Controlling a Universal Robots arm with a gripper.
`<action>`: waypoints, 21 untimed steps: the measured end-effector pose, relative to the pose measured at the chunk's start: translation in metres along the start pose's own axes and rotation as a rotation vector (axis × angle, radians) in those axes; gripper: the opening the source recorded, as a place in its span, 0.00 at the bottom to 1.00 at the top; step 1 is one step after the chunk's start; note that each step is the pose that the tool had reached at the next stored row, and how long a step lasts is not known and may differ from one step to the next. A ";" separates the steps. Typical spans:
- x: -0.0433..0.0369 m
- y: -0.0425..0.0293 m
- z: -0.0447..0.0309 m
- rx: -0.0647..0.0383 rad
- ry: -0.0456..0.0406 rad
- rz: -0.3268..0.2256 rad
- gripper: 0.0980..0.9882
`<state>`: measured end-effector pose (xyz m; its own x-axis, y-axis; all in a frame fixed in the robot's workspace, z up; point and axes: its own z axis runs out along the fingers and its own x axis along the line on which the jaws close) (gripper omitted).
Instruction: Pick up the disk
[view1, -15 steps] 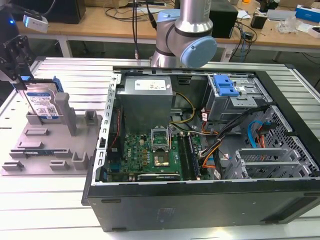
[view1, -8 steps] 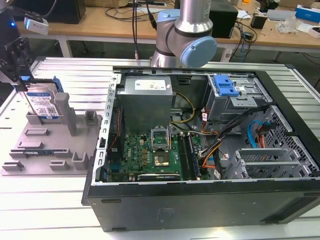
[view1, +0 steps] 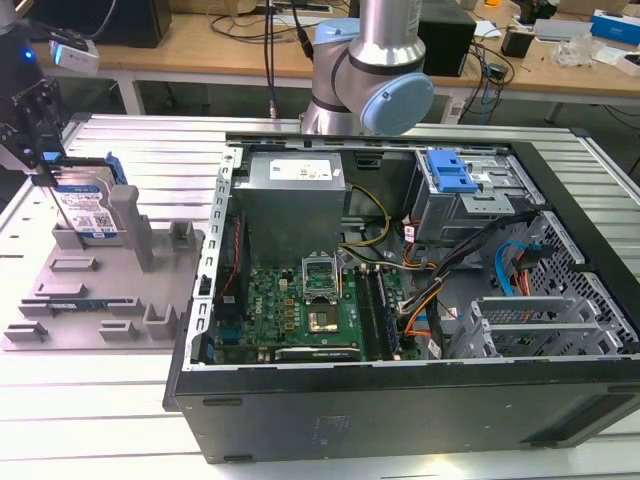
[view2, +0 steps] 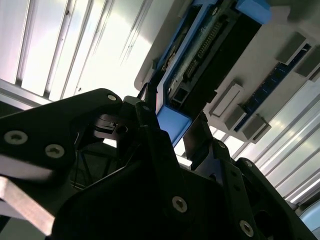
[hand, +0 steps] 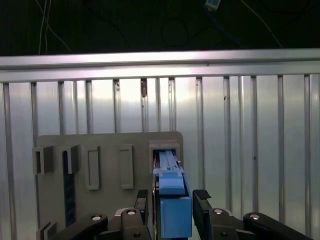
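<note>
The disk (view1: 88, 212) stands on edge in a slot at the back of the grey moulded tray (view1: 110, 290), at the exterior view's far left. Its blue-and-white label faces forward and a blue rail runs along its side. My gripper (view1: 48, 180) comes down on it from above, open around the disk's upper end. In the first wrist view the black fingers (hand: 201, 200) flank the blue rail of the disk (hand: 170, 167) with a gap showing. The second wrist view shows my gripper (view2: 172, 120) around the disk (view2: 210, 55), which still sits in the tray (view2: 235, 100).
An open computer case (view1: 400, 300) lies on the exterior view's right, with a blue latch piece (view1: 450, 175) on a metal cage. The arm's base (view1: 370, 70) rises behind it. Upright posts (view1: 140, 235) stand beside the disk. The table (view1: 60, 400) is ribbed aluminium.
</note>
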<state>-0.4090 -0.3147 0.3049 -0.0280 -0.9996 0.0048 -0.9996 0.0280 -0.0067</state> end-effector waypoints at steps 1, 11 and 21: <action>0.0000 0.0000 0.0010 0.000 0.0000 0.000 0.43; 0.0000 0.0001 0.0050 0.000 0.0000 0.000 0.43; 0.0000 0.0000 0.0051 0.000 0.0000 0.000 0.33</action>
<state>-0.4090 -0.3147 0.2998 -0.0280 -0.9996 0.0048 -0.9996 0.0280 -0.0067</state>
